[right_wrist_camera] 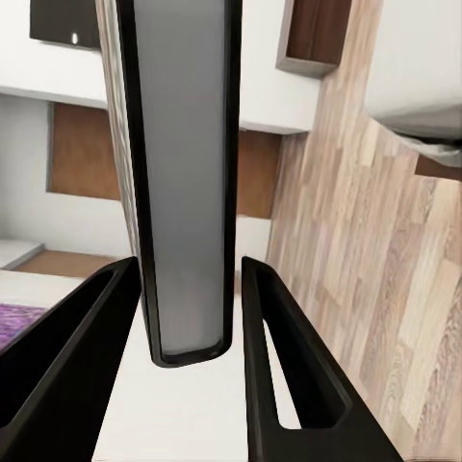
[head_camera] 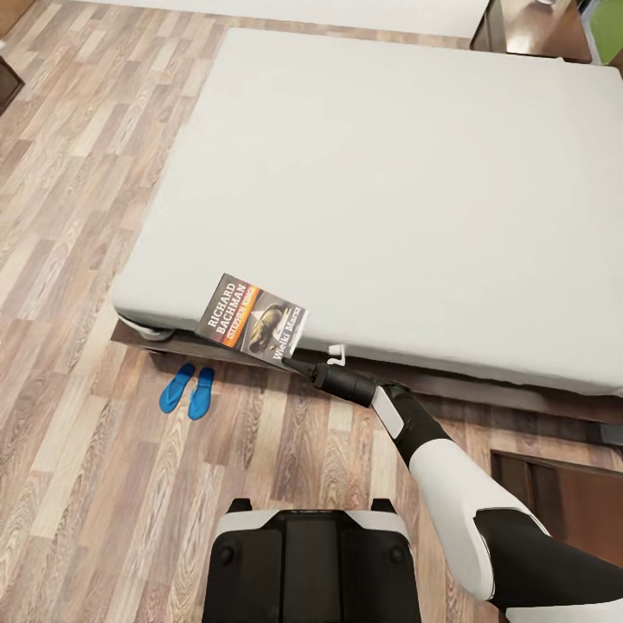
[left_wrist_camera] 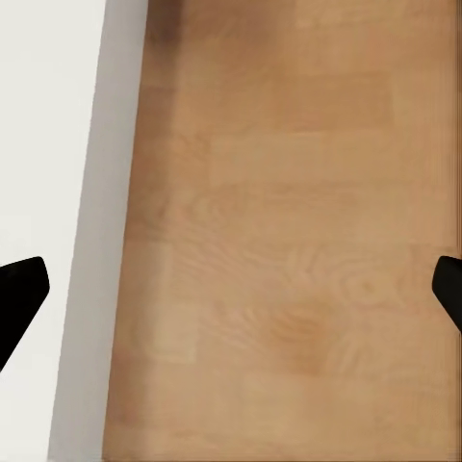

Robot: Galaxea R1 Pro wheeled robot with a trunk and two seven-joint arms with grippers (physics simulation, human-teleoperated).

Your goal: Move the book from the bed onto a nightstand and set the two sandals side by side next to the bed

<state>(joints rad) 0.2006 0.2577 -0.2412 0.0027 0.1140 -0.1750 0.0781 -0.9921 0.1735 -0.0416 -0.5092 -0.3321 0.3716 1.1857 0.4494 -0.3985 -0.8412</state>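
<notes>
The book (head_camera: 251,320), dark-covered with an orange band and white lettering, hangs over the near edge of the bed (head_camera: 389,173). My right gripper (head_camera: 292,353) is shut on its lower corner. In the right wrist view the book (right_wrist_camera: 183,173) stands edge-on between the two black fingers (right_wrist_camera: 96,327) of the right gripper (right_wrist_camera: 190,279). Two blue sandals (head_camera: 177,387) (head_camera: 202,393) lie side by side on the plank floor by the bed's near left corner. A dark-brown nightstand (head_camera: 536,26) sits beyond the bed's far right corner. My left gripper (left_wrist_camera: 231,298) is open over bare wood floor.
The bed's dark frame (head_camera: 484,389) runs along the mattress's near side. Another dark-brown piece of furniture (head_camera: 554,493) stands at the lower right, beside my right arm. Open plank floor (head_camera: 78,260) spreads to the left. My base (head_camera: 311,562) is at the bottom.
</notes>
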